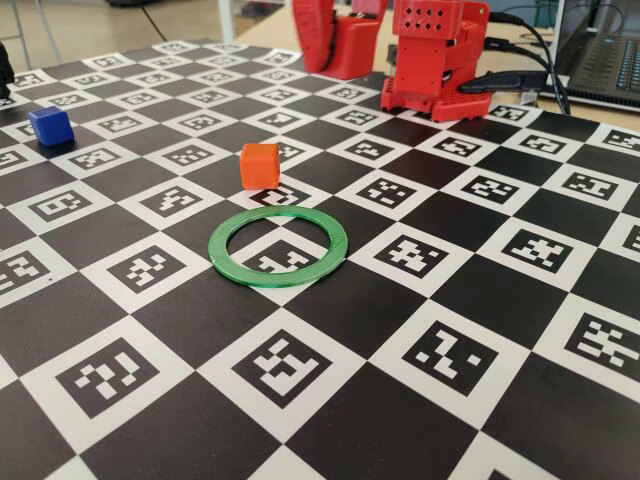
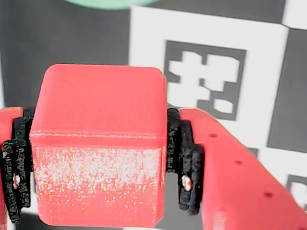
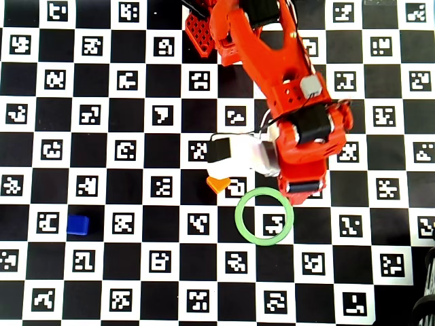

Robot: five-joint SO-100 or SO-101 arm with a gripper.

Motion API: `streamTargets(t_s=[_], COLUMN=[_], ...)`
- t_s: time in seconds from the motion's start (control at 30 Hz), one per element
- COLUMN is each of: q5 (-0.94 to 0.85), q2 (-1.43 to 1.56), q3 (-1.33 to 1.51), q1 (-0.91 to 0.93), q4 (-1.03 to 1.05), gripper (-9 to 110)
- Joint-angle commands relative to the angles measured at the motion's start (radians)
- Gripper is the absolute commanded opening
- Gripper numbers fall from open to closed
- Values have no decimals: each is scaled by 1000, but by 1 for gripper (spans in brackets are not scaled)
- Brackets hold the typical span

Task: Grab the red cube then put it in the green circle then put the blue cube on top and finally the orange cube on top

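Observation:
The wrist view is filled by the red cube (image 2: 98, 143), and my gripper (image 2: 100, 165) is shut on it, with a black pad (image 2: 184, 163) pressed on each side. It hangs above the marker board, a sliver of the green circle (image 2: 105, 4) at the top edge. Overhead, my arm (image 3: 299, 129) hides the cube and ends at the rim of the green circle (image 3: 264, 216). The orange cube (image 1: 260, 164) stands just behind the green circle (image 1: 278, 247). Overhead, the orange cube (image 3: 219, 183) peeks out by the white camera. The blue cube (image 1: 50, 125) sits far left; overhead, the blue cube (image 3: 79, 225) also lies left.
A black-and-white checkered marker mat (image 1: 440, 350) covers the table. The arm's red base (image 1: 435, 65) stands at the back. Behind it are cables (image 1: 520, 80) and a laptop (image 1: 605, 50) at the back right.

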Motion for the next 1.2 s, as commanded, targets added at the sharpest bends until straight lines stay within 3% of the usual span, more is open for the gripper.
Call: streamTargets(t_s=[0.0,0.63,1.17], q5=[-20,-8,-8], q2=[-25,-239,-250], q3=[-124,-173,-17], q1=[34,20,43], q4=[-9,-123,-272], gripper=[5,6,6])
